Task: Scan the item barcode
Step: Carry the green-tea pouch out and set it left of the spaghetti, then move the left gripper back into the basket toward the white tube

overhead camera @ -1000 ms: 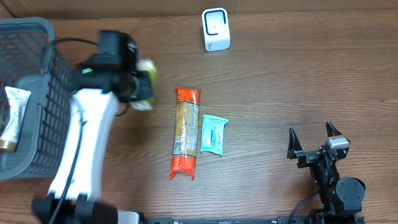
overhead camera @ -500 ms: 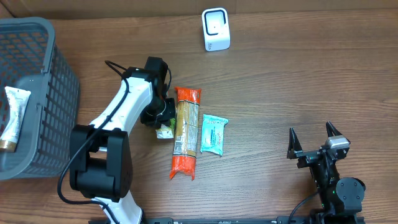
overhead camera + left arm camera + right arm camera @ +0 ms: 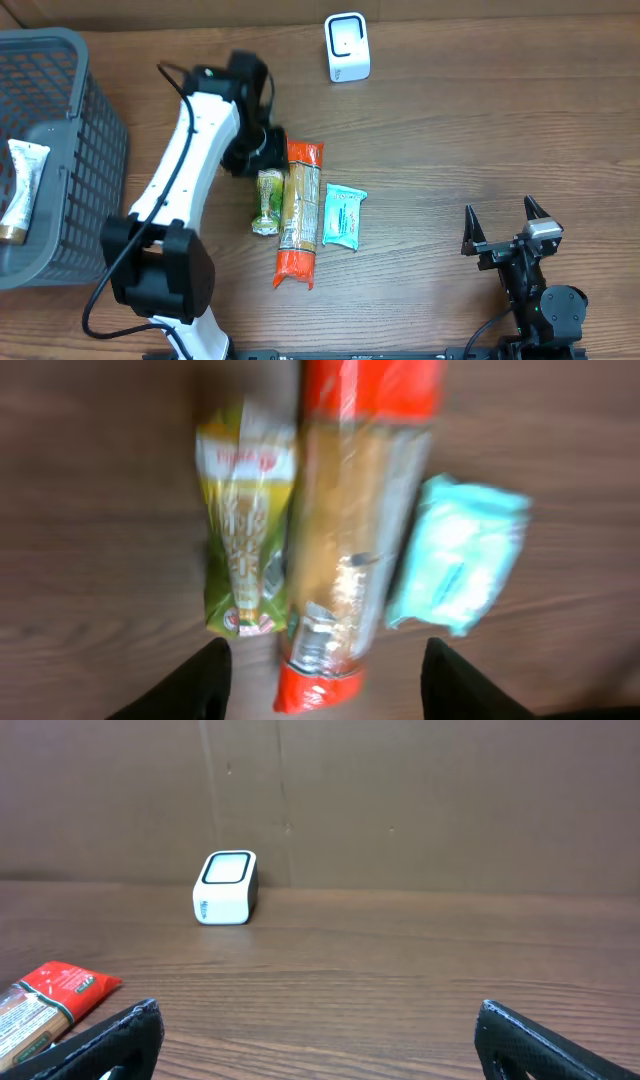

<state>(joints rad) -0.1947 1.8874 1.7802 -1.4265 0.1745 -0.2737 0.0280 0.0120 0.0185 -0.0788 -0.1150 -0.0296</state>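
Left pincer released and empty, hovering over green snack packet. Packet lies flat on tabletop, tight against orange-ended noodle pack, with teal wipes pack next over. Looks like a sorted row, well apart from scanner. Right pincer spread wide, parked clear.

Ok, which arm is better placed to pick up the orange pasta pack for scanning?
Left, probably. The left gripper hangs open over the pasta pack, which is centred in its wrist view. The right gripper sits open far off to the side.
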